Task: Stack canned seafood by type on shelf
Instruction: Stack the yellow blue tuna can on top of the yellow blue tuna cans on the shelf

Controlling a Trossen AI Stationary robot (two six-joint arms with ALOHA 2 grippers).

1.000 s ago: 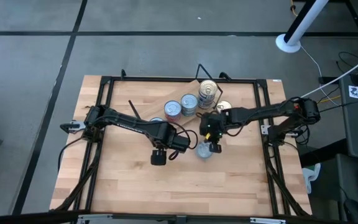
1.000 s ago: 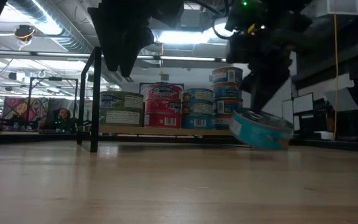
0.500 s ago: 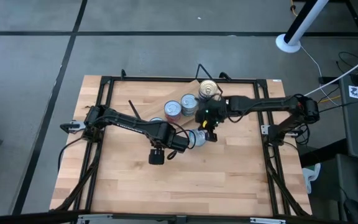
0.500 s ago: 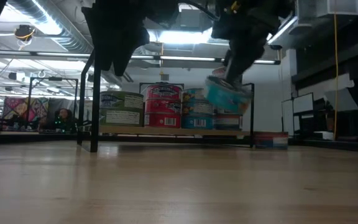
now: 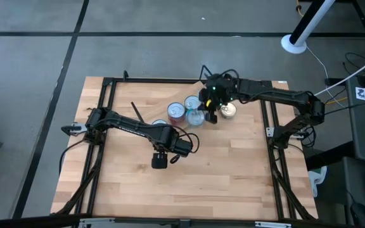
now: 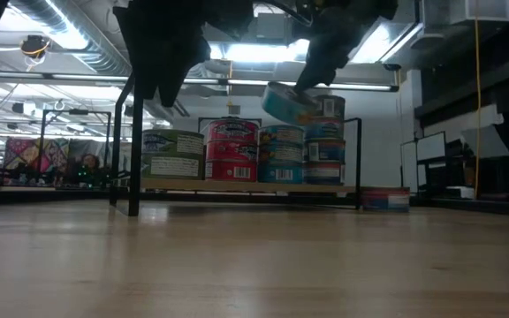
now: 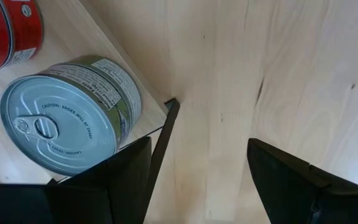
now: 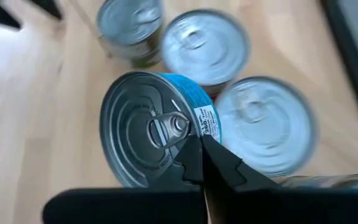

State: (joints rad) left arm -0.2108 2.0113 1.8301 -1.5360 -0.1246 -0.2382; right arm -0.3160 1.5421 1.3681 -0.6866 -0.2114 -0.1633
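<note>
My right gripper [image 8: 197, 152] is shut on a silvery-lidded tin with a blue label [image 8: 151, 130]. It holds the tin in the air over the shelf's tins [image 6: 288, 104], [image 5: 196, 117]. The light wood shelf [image 6: 237, 186] carries a green stack [image 6: 172, 155], a red stack [image 6: 231, 148], a blue stack [image 6: 281, 155] and a taller stack [image 6: 325, 137]. My left gripper [image 7: 194, 162] is open, above the table [image 5: 160, 160] near the shelf's wire corner [image 7: 166, 124], beside a green-labelled tin [image 7: 67, 115]. My right gripper pinches the blue-labelled tin at its rim, beside the pull tab [image 8: 182, 134]. A fingertip [image 8: 191, 155] lies on the lid's edge. The fingers come slanting down from above. The tin is lifted clear and hangs tilted below them [image 6: 288, 104].
One more tin with a red and blue label [image 6: 385, 199] stands on the table to the right of the shelf, and shows with a gold lid [image 5: 228, 111]. Black frame rails [image 5: 106, 126] run along the table's sides. The near half of the table [image 5: 189, 190] is bare wood.
My right gripper, still shut on the blue-labelled tin, has lifted it off the table. It has carried the tin up and toward the far edge, and the tin now hangs over the shelf's tins. The left arm has barely moved.
</note>
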